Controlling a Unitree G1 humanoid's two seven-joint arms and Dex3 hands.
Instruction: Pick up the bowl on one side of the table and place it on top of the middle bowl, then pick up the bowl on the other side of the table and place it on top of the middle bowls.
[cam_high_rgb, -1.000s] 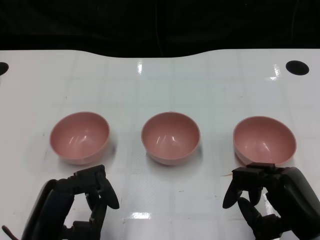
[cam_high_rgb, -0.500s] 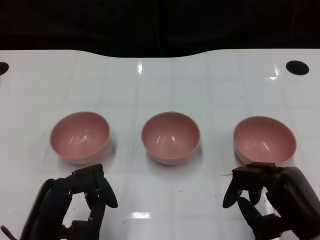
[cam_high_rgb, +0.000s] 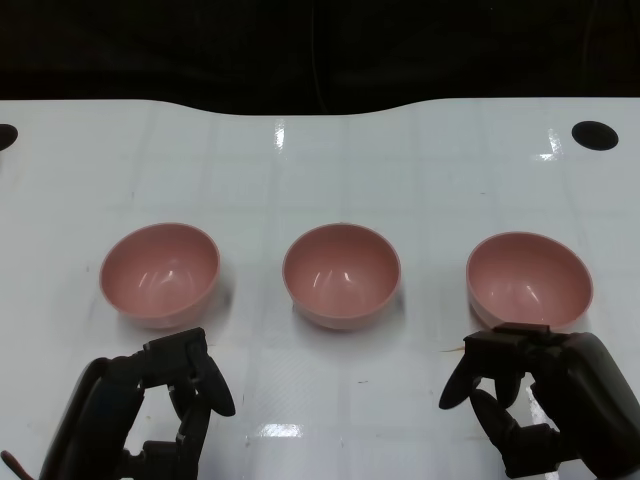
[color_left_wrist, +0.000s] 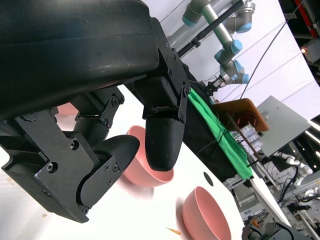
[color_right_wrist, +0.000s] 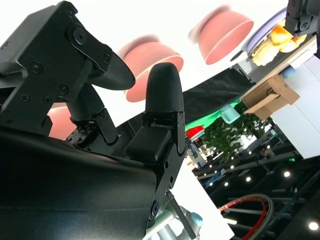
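Three pink bowls sit in a row across mid-frame of the head view on the white table (cam_high_rgb: 320, 160): left bowl (cam_high_rgb: 159, 274) at centre left, middle bowl (cam_high_rgb: 341, 275) at centre, right bowl (cam_high_rgb: 528, 282) at centre right, all upright, well apart, none stacked. Left hand (cam_high_rgb: 150, 405) is at lower left, just below the left bowl and clear of it, fingers nearly closed, holding nothing. Right hand (cam_high_rgb: 530, 395) is at lower right, fingers nearly closed and empty, its top edge right against the right bowl's near rim; can't tell if it touches. Left wrist view: fingers (color_left_wrist: 162, 135) nearly closed over the table, two bowls beyond them. Right wrist view: fingers (color_right_wrist: 162, 95) nearly closed, bowls blurred at the frame's top. Black hole (cam_high_rgb: 594, 135) in the table at upper right. No readable text, brand or label anywhere
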